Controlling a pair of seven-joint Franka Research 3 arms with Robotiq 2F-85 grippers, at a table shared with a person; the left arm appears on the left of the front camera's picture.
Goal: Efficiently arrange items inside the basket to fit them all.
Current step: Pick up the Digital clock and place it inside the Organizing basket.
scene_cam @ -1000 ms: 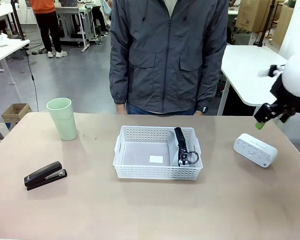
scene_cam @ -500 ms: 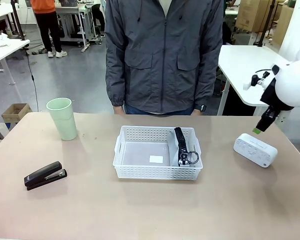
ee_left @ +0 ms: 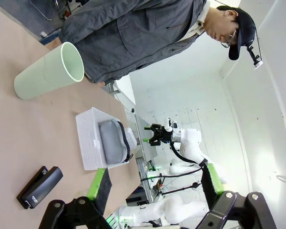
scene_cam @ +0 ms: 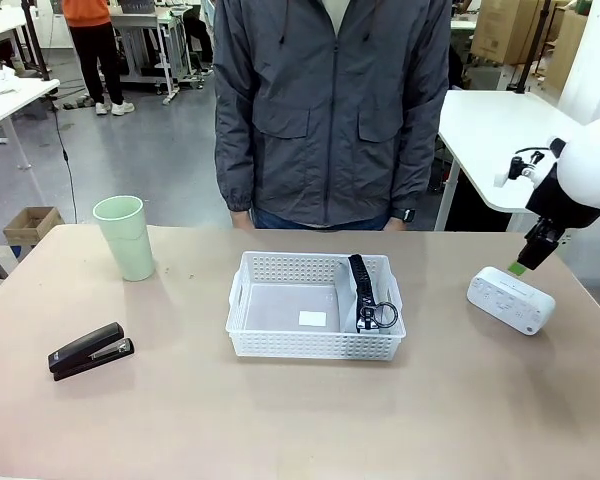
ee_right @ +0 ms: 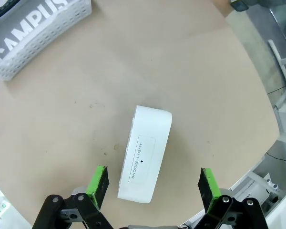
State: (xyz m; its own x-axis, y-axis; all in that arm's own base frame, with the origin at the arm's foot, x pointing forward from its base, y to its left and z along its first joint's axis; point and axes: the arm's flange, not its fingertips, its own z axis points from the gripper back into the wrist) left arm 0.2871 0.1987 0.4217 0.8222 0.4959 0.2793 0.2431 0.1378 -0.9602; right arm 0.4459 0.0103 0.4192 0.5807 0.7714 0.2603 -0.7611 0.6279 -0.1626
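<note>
The basket (scene_cam: 315, 345) sat mid-table in front of the person (scene_cam: 330, 110) and held just the grey pouch (scene_cam: 365, 295), which stood on edge against its right wall. The white box (ee_right: 145, 152) lay well off to the right on the table (scene_cam: 280, 430), and the stapler (scene_cam: 90, 350) and green cup (scene_cam: 125, 238) were far to the left. Your right gripper (ee_right: 152, 183) hovered over the box with its fingers spread wide, one on each long side. The left gripper (ee_left: 155, 183) was equally wide and held nothing. The box lay slightly skewed to your pads, so I judged a squeeze might twist its smooth, rounded shell or let it slip. Dropped carelessly, it might land on the pouch and waste room needed for the stapler and cup.
</note>
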